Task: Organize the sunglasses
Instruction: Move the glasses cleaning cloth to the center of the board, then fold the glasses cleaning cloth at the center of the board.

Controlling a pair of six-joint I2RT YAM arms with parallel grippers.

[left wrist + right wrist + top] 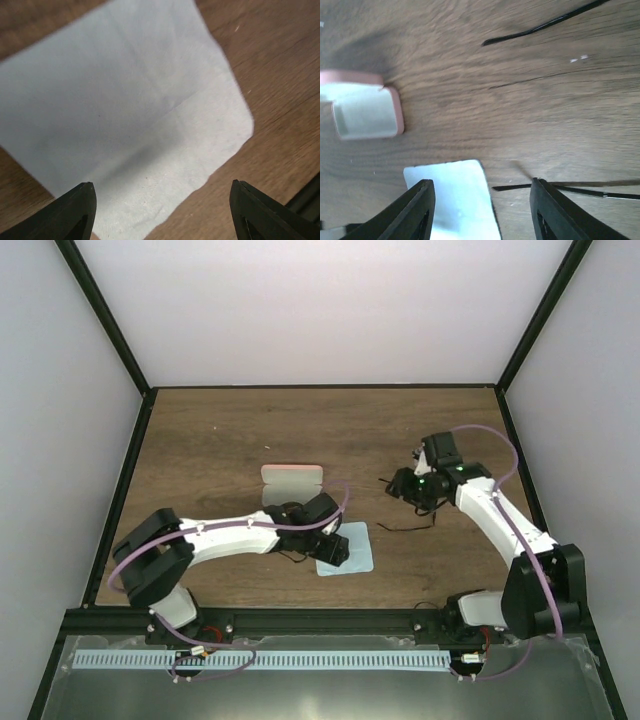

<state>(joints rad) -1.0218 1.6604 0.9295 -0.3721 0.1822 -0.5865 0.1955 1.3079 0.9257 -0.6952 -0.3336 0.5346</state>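
Sunglasses (585,191), small black wire-armed pair: on brown wood table (520,100) beside your right gripper (481,182), not yet cased | salmon-pink oblong case (365,112): open | right gripper spread, empty | left gripper (162,184) spread above light blue cloth (130,100)

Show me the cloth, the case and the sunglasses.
cloth (130,115): left wrist view, middle of the fabric.
case (367,112): right wrist view, pale inside lining.
sunglasses (540,28): right wrist view, thin black temple arm.

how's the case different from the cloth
The case is pink with a pale inside; the cloth is light blue. The case is a walled shell lying open; the cloth is a flat creased sheet. The left gripper hovers over the cloth, not the case. Both lie on the table.
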